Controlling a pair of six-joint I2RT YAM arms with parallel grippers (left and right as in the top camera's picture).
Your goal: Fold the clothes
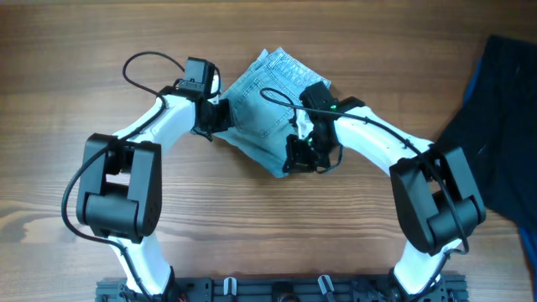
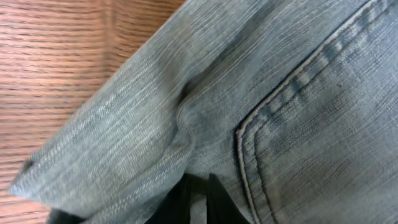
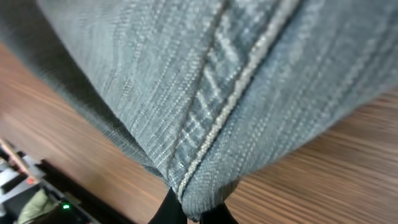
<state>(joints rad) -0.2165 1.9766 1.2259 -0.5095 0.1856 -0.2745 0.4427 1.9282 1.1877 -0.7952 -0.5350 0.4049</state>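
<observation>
The clothes, a pair of faded light blue denim shorts (image 1: 262,105), lie bunched at the table's middle. My left gripper (image 1: 220,117) is at their left edge. In the left wrist view its black fingers (image 2: 186,202) are shut on a fold of the denim (image 2: 155,124), beside a stitched back pocket (image 2: 311,130). My right gripper (image 1: 295,155) is at the shorts' near right corner. The right wrist view shows it (image 3: 194,206) shut on a seamed edge of the denim (image 3: 211,93), lifted a little off the wood.
A dark navy cloth (image 1: 503,126) with a bright blue edge lies at the table's right side. The arms' bases (image 1: 277,289) stand along the near edge. Bare wood table (image 1: 67,75) surrounds the shorts.
</observation>
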